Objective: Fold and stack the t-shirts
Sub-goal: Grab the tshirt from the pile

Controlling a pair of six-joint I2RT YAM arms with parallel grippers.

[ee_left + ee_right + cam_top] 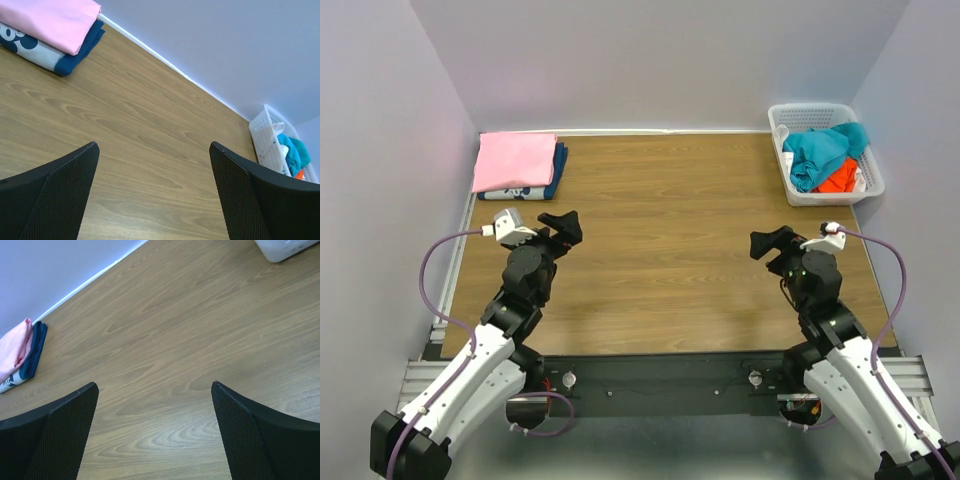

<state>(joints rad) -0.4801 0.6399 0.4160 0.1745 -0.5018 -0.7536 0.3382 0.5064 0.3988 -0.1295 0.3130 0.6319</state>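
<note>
Two are done: the pink t-shirt [515, 160] lies folded on the dark blue t-shirt [75, 57], upper left of the desk [660, 230]. The left tool [560, 228] and right tool [772, 243] gape, empty. Next, I reckon, fetch the teal t-shirt [825, 150] from the basket [825, 106], upper right.

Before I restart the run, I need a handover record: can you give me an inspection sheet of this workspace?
Surface: brown wood-grain tabletop, no stains seen.
Job's things: folded pink t-shirt atop folded dark blue white-printed t-shirt, far left; crumpled teal t-shirt and orange-red t-shirt in the white plastic lattice basket.
Clutter: only that basket, far right corner.
Grippers: left gripper and right gripper open, holding nothing.
Cables: left purple cable and right purple cable loop clear of the cloth.
Surroundings: plain pale walls on three sides.
</note>
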